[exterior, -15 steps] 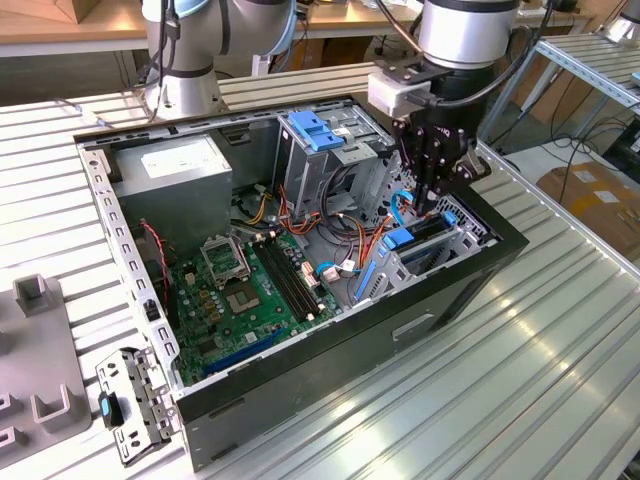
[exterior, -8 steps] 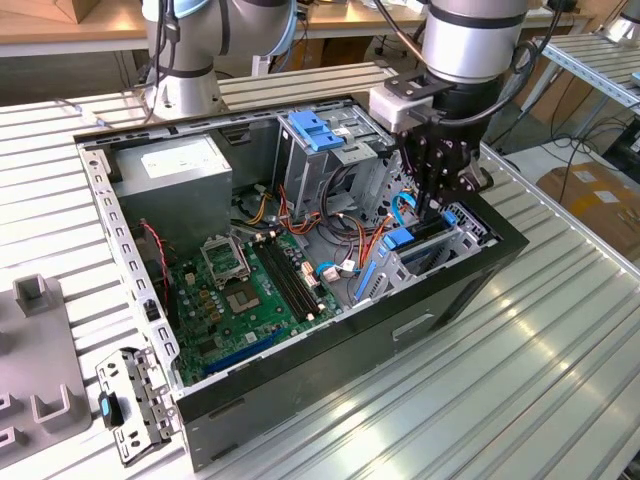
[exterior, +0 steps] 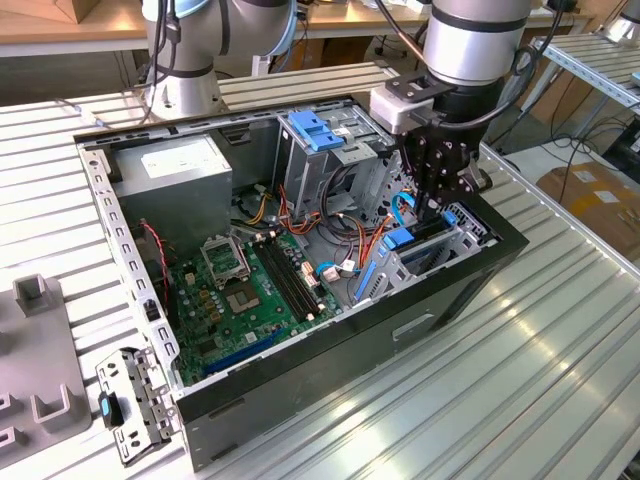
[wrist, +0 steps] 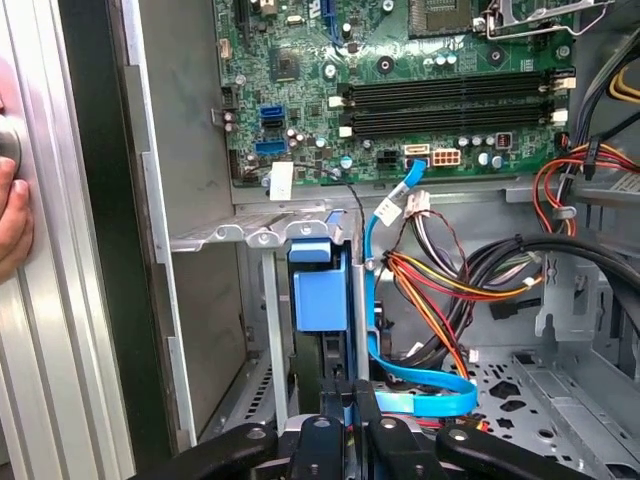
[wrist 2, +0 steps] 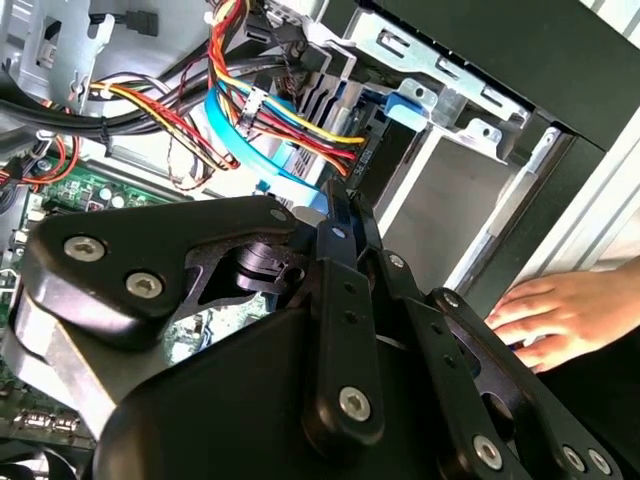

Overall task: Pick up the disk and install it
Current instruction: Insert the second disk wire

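The disk point(wrist: 322, 295) is gripped edgewise by the end effector point(wrist: 350, 400), held vertical for its bay point(exterior: 440, 250) at the case's point(exterior: 420, 320) 3 o'clock.

Green motherboard point(exterior: 245, 295), grey power supply point(exterior: 180, 165)

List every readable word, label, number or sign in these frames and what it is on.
No text can be read.
White sticker on the grey power supply: print too small.
White tag on the motherboard in the first wrist view: blurred.
Motherboard markings: too small.
The disk, below the gripper: blue carrier face shows, no print seen.
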Robot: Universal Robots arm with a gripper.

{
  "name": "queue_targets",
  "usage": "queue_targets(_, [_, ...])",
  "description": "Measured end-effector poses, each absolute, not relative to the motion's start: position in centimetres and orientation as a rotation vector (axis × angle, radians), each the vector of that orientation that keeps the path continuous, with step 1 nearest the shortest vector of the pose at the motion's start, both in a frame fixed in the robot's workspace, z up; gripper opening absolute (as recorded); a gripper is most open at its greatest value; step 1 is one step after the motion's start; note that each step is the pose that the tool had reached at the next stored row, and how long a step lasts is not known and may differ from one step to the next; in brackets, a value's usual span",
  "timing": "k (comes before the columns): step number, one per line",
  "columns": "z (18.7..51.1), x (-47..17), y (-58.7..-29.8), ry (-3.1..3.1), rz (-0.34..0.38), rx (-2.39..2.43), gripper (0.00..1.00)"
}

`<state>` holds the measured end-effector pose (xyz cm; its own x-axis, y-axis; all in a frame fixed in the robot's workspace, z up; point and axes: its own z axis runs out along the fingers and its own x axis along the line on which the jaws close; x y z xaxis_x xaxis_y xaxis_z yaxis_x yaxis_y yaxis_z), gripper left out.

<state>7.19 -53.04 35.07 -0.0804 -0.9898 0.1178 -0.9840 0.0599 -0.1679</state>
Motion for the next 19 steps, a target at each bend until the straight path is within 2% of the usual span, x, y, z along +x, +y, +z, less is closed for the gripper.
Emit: queue_targets(19, [34.31,7.36,-53.76,2.257,-0.283,-2.097,0.16])
